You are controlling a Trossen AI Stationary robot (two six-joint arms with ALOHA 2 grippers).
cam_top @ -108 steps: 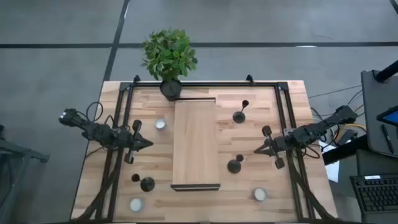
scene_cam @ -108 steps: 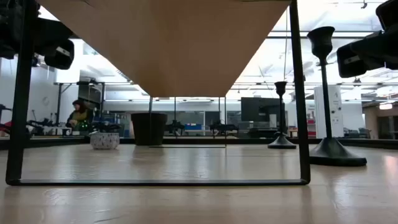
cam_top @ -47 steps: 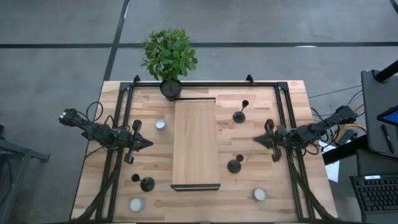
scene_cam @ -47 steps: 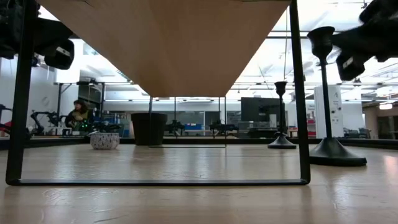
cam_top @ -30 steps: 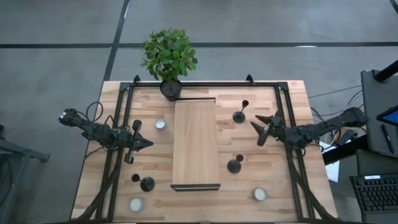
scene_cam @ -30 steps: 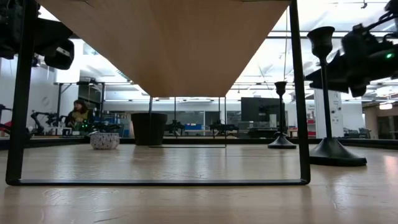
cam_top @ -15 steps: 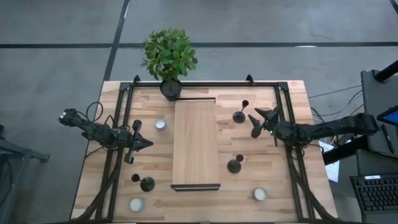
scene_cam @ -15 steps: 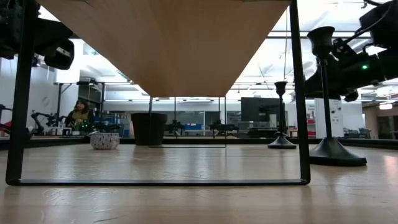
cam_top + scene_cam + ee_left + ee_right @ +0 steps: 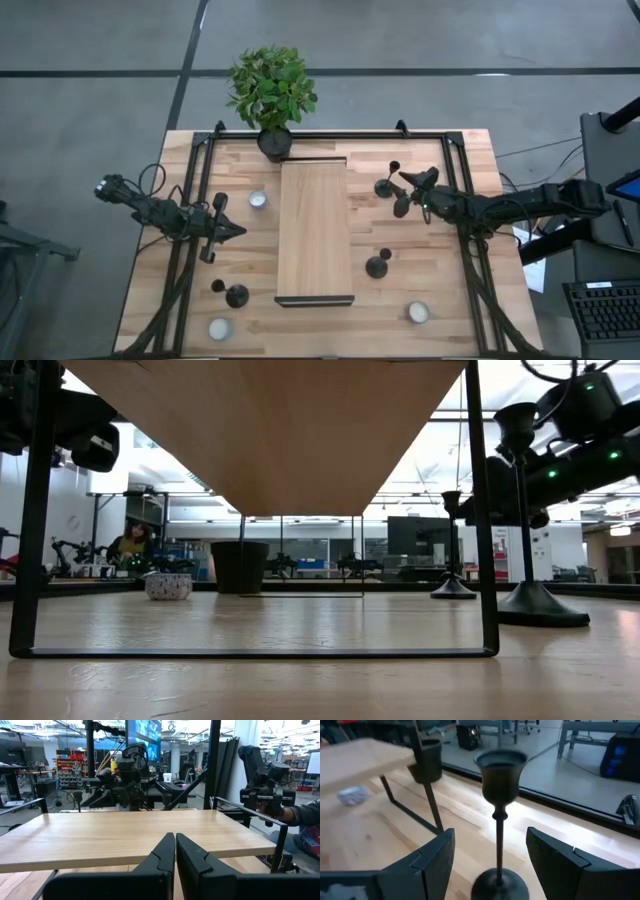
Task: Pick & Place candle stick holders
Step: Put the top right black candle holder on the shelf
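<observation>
Three black candle stick holders stand upright on their disc bases: one at the far right [image 9: 384, 185], one at the near right [image 9: 377, 266] and one at the near left [image 9: 236, 296]. My right gripper [image 9: 403, 193] is open, just right of the far-right holder. In the right wrist view that holder's stem [image 9: 499, 840] and cup [image 9: 501, 764] stand ahead of my right gripper [image 9: 490, 840], in line with the gap between the fingers, and nothing touches. My left gripper [image 9: 236, 231] is shut and hovers left of the raised wooden board [image 9: 314, 230].
White tealights sit at the far left [image 9: 258, 200], near left [image 9: 220, 328] and near right [image 9: 418, 312]. A potted plant [image 9: 272, 95] stands at the far edge. The board rests on a thin black frame [image 9: 481, 510]. Black rails [image 9: 455, 170] run along both sides.
My right gripper has travelled toward the table's left and far edge, from the right rail to the far-right holder, turning so its fingers point at the stem. The holders have not moved.
</observation>
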